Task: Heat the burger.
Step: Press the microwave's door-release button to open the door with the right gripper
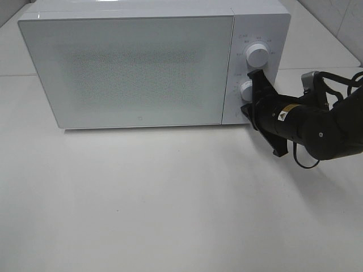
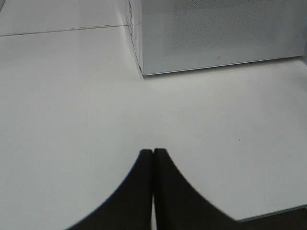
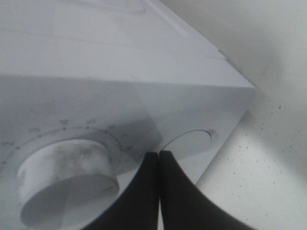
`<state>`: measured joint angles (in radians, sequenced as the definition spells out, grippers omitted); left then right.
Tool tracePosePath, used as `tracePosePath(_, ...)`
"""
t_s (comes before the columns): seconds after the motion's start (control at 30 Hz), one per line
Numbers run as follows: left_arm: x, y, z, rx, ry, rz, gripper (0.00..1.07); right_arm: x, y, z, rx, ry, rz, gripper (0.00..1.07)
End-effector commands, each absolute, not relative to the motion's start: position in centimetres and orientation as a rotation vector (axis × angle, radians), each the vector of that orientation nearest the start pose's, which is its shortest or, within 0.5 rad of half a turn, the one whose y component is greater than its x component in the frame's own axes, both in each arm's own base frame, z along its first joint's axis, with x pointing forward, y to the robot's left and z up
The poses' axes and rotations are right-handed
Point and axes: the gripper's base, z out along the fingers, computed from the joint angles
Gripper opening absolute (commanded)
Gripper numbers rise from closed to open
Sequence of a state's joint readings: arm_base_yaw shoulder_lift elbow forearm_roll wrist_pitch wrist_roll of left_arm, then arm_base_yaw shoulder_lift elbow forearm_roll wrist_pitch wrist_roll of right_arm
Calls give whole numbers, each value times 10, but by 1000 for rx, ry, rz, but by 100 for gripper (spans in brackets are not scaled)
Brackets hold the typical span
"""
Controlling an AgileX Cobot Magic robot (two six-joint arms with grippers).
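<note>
Right wrist view: the right claw is clenched on nothing, its tips just beside the rim of the microwave's lower knob; whether they touch it I cannot tell. The step looks like setting the heating time, so the tips should press against the knob's rim and sweep around its axis, not push into the panel or slip toward the upper knob. The left claw is also clenched and empty, over the surface before the microwave's front left corner. Counted: one microwave with its door closed, two knobs, two claws. The burger shows in no view; it is probably behind the door.
</note>
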<state>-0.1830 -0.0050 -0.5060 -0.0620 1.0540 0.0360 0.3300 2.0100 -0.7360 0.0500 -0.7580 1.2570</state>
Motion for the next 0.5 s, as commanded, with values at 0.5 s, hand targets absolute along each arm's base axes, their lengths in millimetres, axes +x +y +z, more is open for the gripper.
tracePosePath(0.5, -9, -4, 280, 221, 1986, -176, 0, 353, 115, 105, 978, 1724, 1065, 0)
